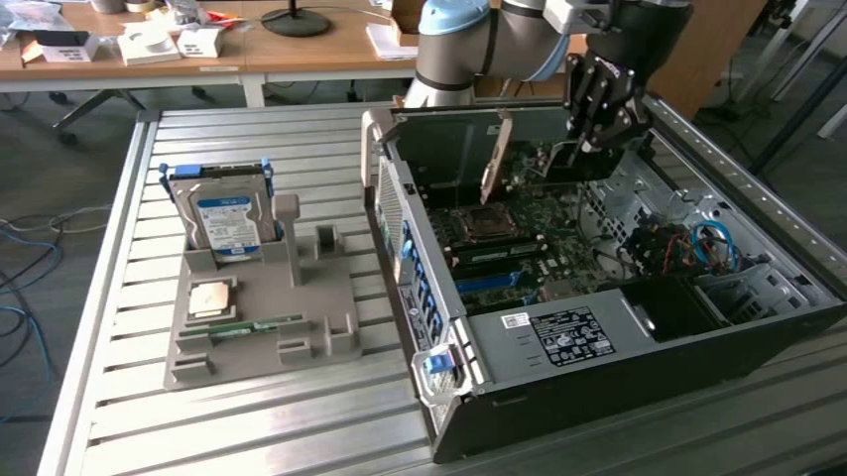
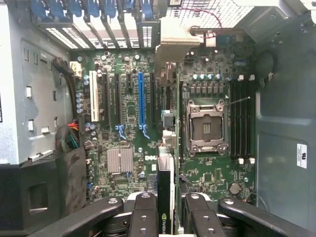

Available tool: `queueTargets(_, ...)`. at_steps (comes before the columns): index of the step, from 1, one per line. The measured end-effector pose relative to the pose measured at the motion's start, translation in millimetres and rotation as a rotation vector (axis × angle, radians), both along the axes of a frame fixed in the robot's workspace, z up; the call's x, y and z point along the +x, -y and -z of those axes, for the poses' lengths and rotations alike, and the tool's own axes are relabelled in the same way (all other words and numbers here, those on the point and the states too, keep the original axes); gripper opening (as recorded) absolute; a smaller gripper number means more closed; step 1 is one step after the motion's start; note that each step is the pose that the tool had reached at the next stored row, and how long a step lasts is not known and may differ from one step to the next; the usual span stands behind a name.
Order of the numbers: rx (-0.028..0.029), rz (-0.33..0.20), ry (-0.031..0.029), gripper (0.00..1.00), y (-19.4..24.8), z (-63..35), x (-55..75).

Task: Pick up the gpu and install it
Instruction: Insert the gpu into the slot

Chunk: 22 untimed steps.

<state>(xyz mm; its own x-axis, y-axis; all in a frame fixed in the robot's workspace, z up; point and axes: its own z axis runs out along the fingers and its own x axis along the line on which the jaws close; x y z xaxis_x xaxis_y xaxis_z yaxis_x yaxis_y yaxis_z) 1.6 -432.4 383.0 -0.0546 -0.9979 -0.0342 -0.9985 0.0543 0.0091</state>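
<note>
The gpu point(image 2: 165, 187) is a thin dark card seen edge-on between my fingers, with a green logo near the pads. My gripper point(image 2: 170, 211) is shut on it. The card's silvery bracket point(image 2: 177, 44) points toward the rear slot openings of the open computer case point(image 1: 622, 347). In the exterior view my gripper point(image 1: 584, 149) hangs inside the case over the motherboard point(image 1: 530, 228), holding the dark gpu point(image 1: 556, 167) with its bracket point(image 1: 497, 159) standing upright. The card lies between the blue slot point(image 2: 141, 98) and the CPU socket point(image 2: 205, 126). I cannot tell whether its edge touches a slot.
On the exterior view's left a grey fixture point(image 1: 265, 327) holds a hard drive point(image 1: 228, 218), a CPU chip point(image 1: 212, 297) and a green memory stick point(image 1: 252, 327). Cables point(image 1: 708, 243) and drive bays fill the case's far end. A cluttered desk point(image 1: 198, 45) stands behind the table.
</note>
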Motion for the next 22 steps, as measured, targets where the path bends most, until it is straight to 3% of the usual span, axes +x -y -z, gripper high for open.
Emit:
queueTargets(6,0.0020,-0.001,0.0023,0.26,1.1,0.4,-1.9)
queueTargets(9,0.0073,-0.001,0.0102,0.26,1.5,1.2,-7.0)
queueTargets(22,0.0075,-0.001,0.0103,0.26,1.5,2.9,-7.3)
